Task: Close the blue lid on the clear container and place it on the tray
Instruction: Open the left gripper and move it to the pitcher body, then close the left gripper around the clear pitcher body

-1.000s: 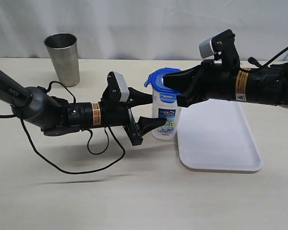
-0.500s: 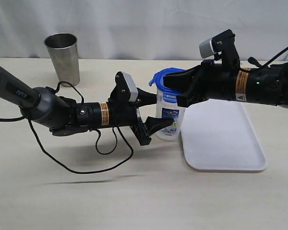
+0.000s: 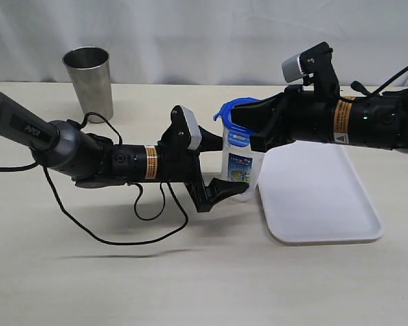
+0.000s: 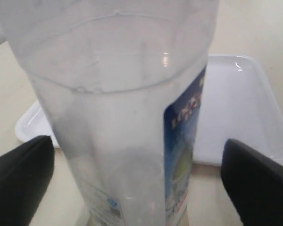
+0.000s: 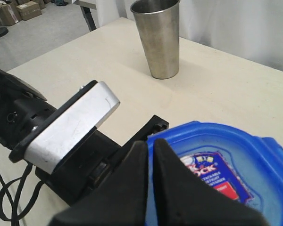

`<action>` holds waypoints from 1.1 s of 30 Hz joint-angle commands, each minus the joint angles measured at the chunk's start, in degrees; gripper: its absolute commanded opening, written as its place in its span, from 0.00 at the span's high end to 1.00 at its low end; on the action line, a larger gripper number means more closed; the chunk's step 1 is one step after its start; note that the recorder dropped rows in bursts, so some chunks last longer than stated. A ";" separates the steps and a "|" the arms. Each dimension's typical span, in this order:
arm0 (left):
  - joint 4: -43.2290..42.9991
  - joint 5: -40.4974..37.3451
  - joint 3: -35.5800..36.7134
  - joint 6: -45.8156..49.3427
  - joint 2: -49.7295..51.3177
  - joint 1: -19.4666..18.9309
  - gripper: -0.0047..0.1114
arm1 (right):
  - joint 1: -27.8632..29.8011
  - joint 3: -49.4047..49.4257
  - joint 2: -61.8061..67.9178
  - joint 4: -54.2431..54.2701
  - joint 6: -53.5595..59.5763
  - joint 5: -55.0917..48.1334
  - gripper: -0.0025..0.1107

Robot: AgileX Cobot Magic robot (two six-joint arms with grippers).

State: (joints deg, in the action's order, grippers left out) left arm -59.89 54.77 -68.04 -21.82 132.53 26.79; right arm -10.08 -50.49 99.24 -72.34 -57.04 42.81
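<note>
The clear container with its blue-green label stands on the table against the near left edge of the white tray. The blue lid sits on its top, one flap sticking up at the left. My left gripper is open around the container's lower body; in the left wrist view a gap shows between the container and each of the black fingers. My right gripper is shut, its tips lying on the lid near the rim. The container's mouth is hidden under the lid.
A grey steel cup stands at the back left of the table, and it also shows in the right wrist view as the steel cup. A black cable loops on the table under the left arm. The tray lies to the right of the container.
The left arm, the container and the tray have all shifted a little to the right. The left jaws have spread wider off the container's sides. The right gripper has stayed where it was.
</note>
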 commanded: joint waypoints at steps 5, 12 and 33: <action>-0.30 1.40 -0.10 -1.28 -0.11 0.53 0.05 | -0.10 0.47 0.58 -2.49 -0.37 -2.62 0.94; 1.61 2.74 -0.10 -3.12 -0.11 0.53 0.05 | -0.10 0.47 0.58 -3.17 -0.83 -2.62 0.94; 11.55 3.84 -2.32 -1.78 3.84 5.22 0.05 | -0.10 0.47 0.58 -3.56 -1.91 -2.62 0.94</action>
State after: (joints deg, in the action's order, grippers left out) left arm -48.81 58.67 -69.10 -23.93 135.37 31.42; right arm -10.08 -50.49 99.24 -73.15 -58.11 42.92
